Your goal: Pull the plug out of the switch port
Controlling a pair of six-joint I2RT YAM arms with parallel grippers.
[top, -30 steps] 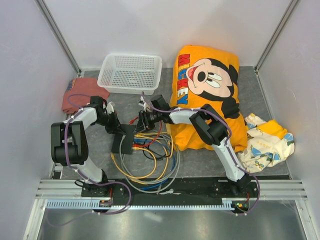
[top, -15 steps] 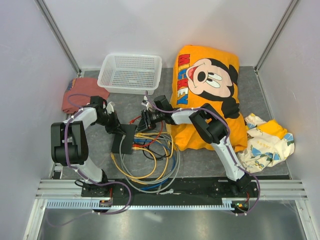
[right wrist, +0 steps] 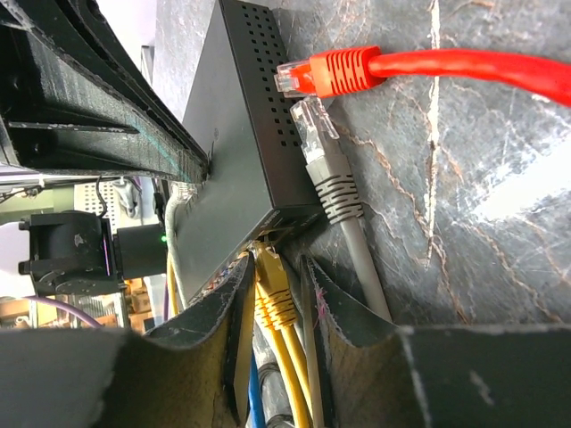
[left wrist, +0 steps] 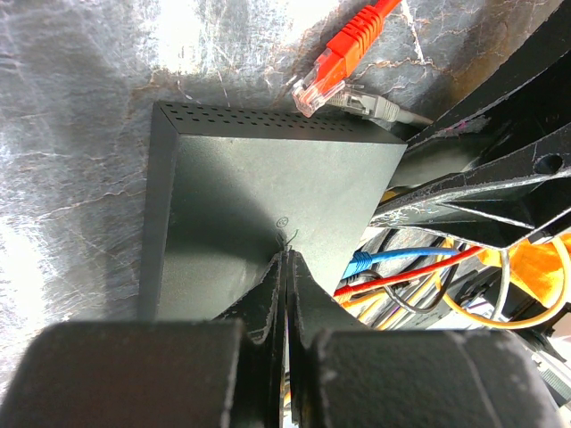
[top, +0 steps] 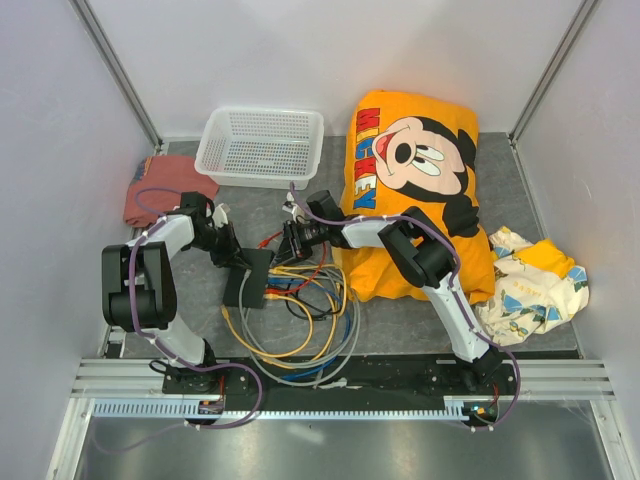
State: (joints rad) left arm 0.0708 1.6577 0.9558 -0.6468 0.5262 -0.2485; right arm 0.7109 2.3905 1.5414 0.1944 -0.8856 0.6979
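Progress early | flat matte-black switch box (left wrist: 268, 192) pinned by pressed-together left gripper (left wrist: 284, 260) | right gripper (right wrist: 275, 267) spread astride seated yellow plug (right wrist: 270, 292), 3 o'clock of box | remaining: clamp, pull

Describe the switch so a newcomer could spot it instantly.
From the white mesh basket at the far side, come nearer, to the tangle of coloured cables. The switch lies at its left edge: the only flat matte-black box, cables plugged into its side.
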